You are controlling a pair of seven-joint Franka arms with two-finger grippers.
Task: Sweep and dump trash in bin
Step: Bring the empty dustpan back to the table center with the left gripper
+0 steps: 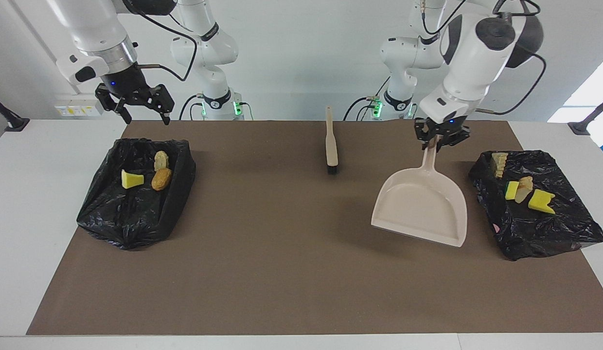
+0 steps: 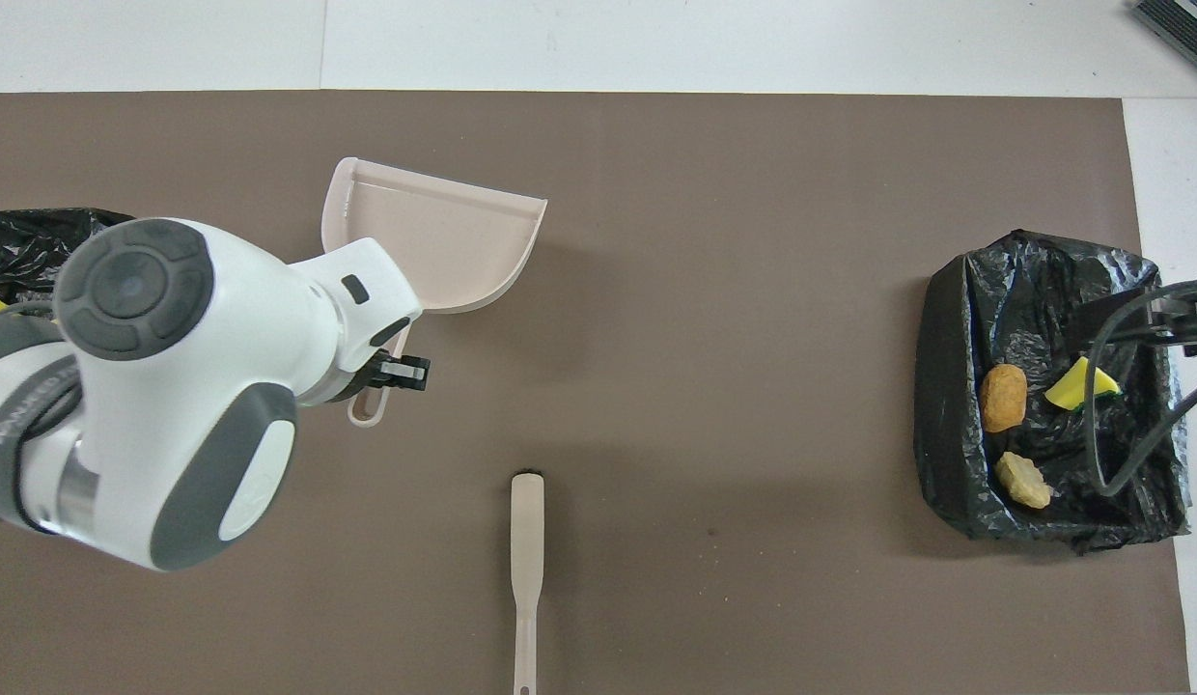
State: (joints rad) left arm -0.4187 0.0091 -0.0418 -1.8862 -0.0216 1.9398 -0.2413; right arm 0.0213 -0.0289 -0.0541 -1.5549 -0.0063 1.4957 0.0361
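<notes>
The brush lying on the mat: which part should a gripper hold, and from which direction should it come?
Probably the slim handle of the brush, taken from straight above. It lies flat on the mat, bristle end pointing away from the robots, nothing beside it. The open right gripper, over the table's edge near its bin, is free.
</notes>
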